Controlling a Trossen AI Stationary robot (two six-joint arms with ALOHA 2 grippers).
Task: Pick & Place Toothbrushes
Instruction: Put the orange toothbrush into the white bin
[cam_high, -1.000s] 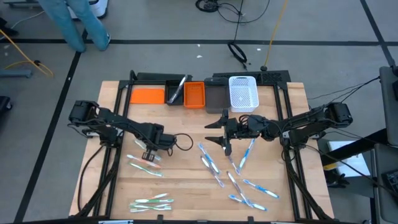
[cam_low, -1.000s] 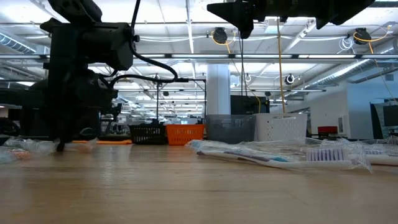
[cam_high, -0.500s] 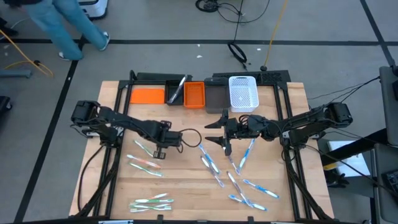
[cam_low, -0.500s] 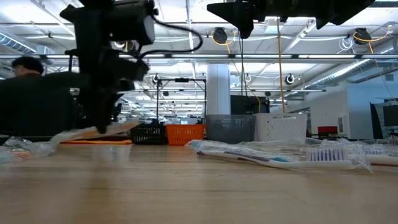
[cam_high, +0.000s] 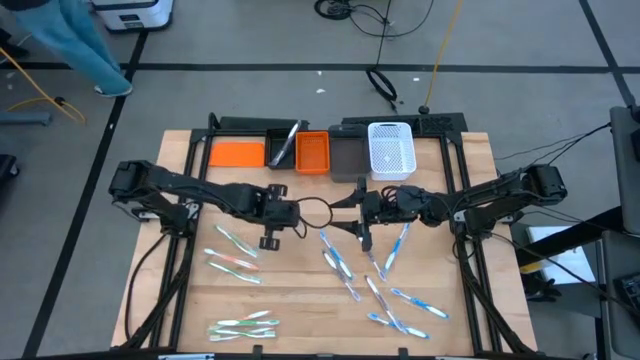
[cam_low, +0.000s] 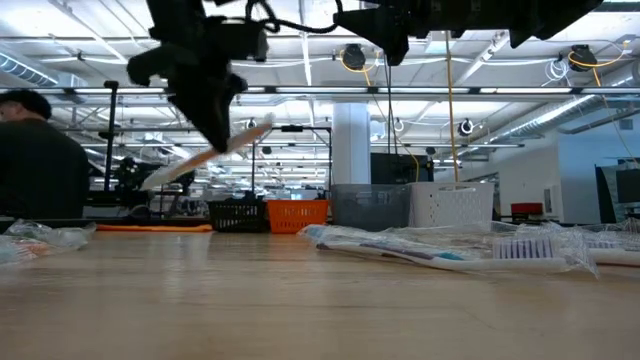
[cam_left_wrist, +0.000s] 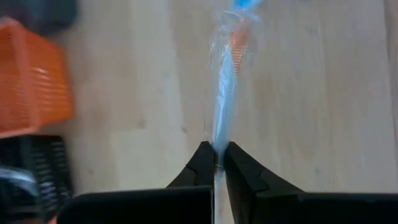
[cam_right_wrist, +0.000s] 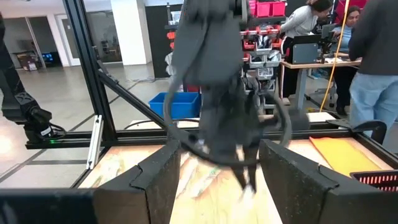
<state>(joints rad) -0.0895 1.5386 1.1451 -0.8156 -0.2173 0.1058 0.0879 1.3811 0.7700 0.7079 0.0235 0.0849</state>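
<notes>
My left gripper (cam_high: 268, 238) hangs over the middle of the table, shut on one wrapped toothbrush (cam_low: 205, 160), pale with a blue and orange end (cam_left_wrist: 238, 28). Other toothbrushes lie flat on the wood: a few at the left (cam_high: 233, 257), a few by the near edge (cam_high: 245, 325), and several at the right (cam_high: 380, 280). My right gripper (cam_high: 358, 218) stands open and level above the table's middle, facing the left arm, with nothing between its fingers (cam_right_wrist: 163, 171). My left gripper pinches the toothbrush between its two fingertips (cam_left_wrist: 205, 163), near one end of the handle (cam_left_wrist: 219, 134). The fingers come from above, slanting down. The toothbrush is lifted clear of the table and tilted, its long part (cam_low: 165, 178) sloping down away from the fingers.
Along the far edge stands a row of containers: a flat orange tray (cam_high: 237, 153), a black bin (cam_high: 283, 148), an orange bin (cam_high: 313, 152), a grey bin (cam_high: 347, 160) and a white basket (cam_high: 391, 150). A person (cam_low: 40, 160) shows beyond the table.
My left gripper has risen and gone toward the table's right and far side, tipping as it went, shut on the toothbrush. The toothbrush has been lifted off the wood at the left and now hangs tilted, clear of the table.
</notes>
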